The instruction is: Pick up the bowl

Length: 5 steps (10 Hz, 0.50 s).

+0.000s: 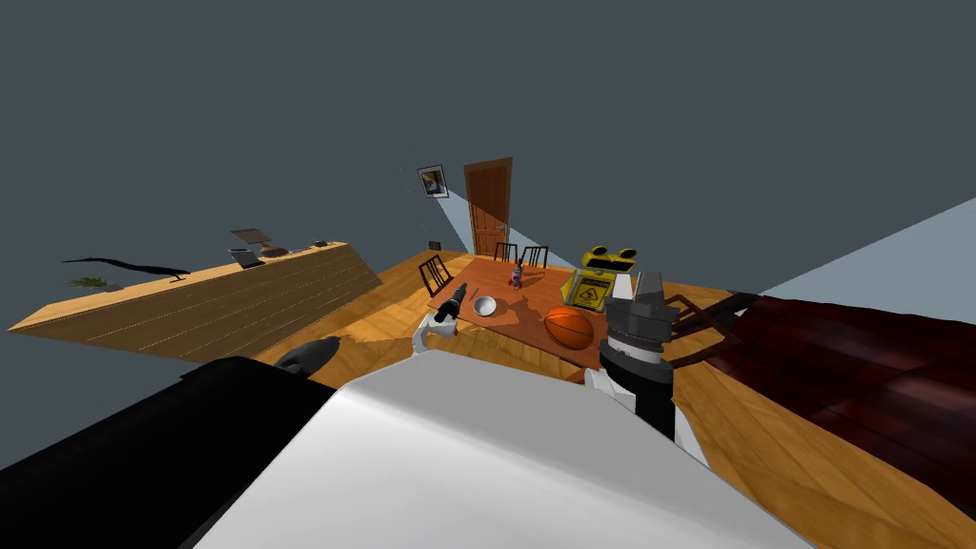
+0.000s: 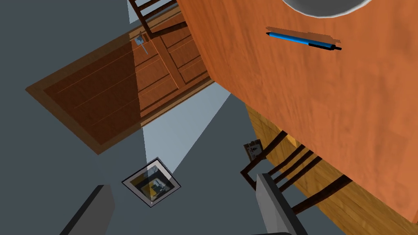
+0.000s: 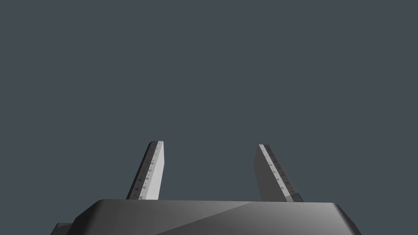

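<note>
A white bowl (image 1: 485, 306) sits on the orange-brown table (image 1: 534, 303) near its left end. My left gripper (image 1: 457, 294) hovers just left of the bowl, low over the table's edge, fingers open and empty. In the left wrist view the bowl's rim (image 2: 322, 9) shows beyond a blue pen (image 2: 304, 41) lying on the table (image 2: 334, 106); the gripper (image 2: 183, 204) points past the table's edge, off to one side of the bowl. My right gripper (image 1: 651, 283) is raised close to my body, short of the table, and the right wrist view shows this gripper (image 3: 210, 144) open with nothing between the fingers.
A basketball (image 1: 569, 327), a yellow caution sign (image 1: 593, 286) and a small bottle (image 1: 517, 276) also stand on the table. Dark chairs (image 1: 519, 254) ring its far side, one (image 1: 436, 274) at the left end. A wooden door (image 1: 488, 208) is behind. A long wooden counter (image 1: 238, 295) lies left.
</note>
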Tool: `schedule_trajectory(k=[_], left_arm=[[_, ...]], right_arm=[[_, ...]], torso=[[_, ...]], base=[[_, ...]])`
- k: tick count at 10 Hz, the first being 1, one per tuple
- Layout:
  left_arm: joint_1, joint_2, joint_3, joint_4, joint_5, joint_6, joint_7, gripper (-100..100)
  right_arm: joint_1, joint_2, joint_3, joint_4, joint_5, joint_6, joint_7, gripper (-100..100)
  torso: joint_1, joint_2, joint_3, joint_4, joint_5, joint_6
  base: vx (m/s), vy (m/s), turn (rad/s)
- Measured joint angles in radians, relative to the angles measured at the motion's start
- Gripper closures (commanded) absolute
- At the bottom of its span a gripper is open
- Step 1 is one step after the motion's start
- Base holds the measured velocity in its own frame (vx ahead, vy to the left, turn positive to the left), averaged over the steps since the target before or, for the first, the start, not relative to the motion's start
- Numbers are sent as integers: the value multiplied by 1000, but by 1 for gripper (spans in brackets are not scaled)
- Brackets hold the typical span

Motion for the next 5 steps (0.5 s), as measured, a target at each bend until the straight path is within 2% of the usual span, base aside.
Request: schedule_trajectory(k=[5], left_arm=[[-63, 3, 24, 80, -14, 138, 7, -100]], right_arm=[[0, 0, 0, 0, 0, 0, 0, 0]], torso=[[0, 0, 0, 0, 0, 0]], base=[[13, -9, -67]])
